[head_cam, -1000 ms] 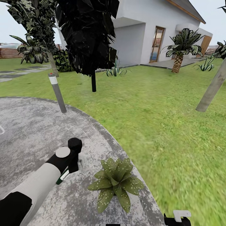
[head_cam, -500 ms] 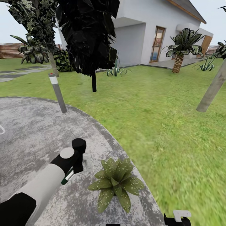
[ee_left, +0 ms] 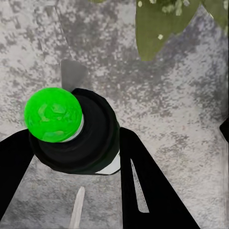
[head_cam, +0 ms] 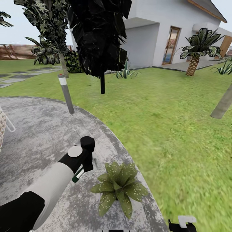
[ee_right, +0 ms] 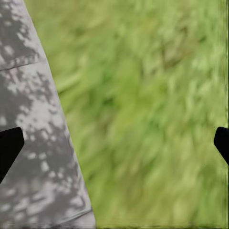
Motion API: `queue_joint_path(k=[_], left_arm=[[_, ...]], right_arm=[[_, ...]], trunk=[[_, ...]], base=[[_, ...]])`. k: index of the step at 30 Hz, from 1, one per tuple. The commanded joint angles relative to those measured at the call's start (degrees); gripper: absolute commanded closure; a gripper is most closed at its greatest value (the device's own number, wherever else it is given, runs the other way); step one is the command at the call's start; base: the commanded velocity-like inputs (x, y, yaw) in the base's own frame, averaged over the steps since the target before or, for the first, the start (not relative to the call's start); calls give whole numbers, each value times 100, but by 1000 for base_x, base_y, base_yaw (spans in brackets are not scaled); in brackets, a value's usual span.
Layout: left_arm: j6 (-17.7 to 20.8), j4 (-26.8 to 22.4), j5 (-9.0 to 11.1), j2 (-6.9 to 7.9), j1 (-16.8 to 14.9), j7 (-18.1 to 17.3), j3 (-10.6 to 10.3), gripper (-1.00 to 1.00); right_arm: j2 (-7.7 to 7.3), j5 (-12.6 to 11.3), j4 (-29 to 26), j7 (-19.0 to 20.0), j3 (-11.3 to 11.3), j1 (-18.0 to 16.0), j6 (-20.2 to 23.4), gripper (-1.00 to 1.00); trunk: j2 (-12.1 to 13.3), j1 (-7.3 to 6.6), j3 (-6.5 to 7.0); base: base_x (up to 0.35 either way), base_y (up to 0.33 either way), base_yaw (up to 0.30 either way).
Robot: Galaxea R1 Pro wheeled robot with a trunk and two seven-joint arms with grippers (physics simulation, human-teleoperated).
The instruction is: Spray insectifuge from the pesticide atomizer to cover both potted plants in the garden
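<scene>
While the left tool (head_cam: 84,161) stands closed on the pesticide atomizer (head_cam: 78,174), its two dark fingers (ee_left: 143,191) flank the bottle, whose bright green end (ee_left: 52,114) faces the left wrist camera. From the head, the bottle shows as a white and dark green stub under the wrist, held over the grey paved patio (head_cam: 35,135) just beside a potted plant (head_cam: 119,187). That plant, a speckled green rosette, sits near the patio's edge where the paving meets the lawn (head_cam: 167,122); one of its leaves (ee_left: 157,24) enters the left wrist view.

The step in hand appears to be the approach to spraying: the atomizer is already picked up, and no spray is visible. The next move probably calls for bringing the nozzle over the rosette and aiming it at the leaves.

The right tool (ee_right: 114,143) is spread wide, with nothing between its dark fingertips (ee_right: 9,145), and looks down on the border of paving and grass.

Which end of the bottle carries the nozzle cannot be told. The second potted plant cannot be identified with certainty. A wicker object (head_cam: 2,124) is cut off at the picture's edge.
</scene>
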Motion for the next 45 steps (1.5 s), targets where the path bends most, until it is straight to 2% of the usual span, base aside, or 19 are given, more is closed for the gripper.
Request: queue_joint_path(k=[1,12,20,26,33,38,45], left_arm=[[60,-3,-57,-1,4,-55,-13,100],[52,44,-85,9,32,-55,-29,100],[22,73,-38,-2,12,-55,-30,100],[33,74,-31,-154,-17,-55,-39,100],[42,76,-45,-179,-9,-55,-39,100],[42,76,-68,-177,-9,-55,-47,100],[42,68,-81,-177,-22,-55,-42,100]], right_arm=[[-1,-60,2,-8,50,-2,-15,-100],[31,-61,2,-8,58,-2,-13,-100],[28,-60,2,-8,59,-2,-13,-100],[26,-60,2,-8,59,-2,-13,-100],[25,-60,2,-8,59,-2,-13,-100],[32,-60,2,-8,59,-2,-13,-100],[42,-60,2,-8,59,-2,-13,-100]], trunk=[[-2,-3,-5],[-2,-3,-5],[-2,-3,-5],[-2,-3,-5],[-2,-3,-5],[-2,-3,-5],[-2,-3,-5]], base=[[-167,-254,1],[-86,-260,79],[0,-44,203],[0,-15,91],[-1,-236,137],[-167,-237,21],[-266,-177,252]])
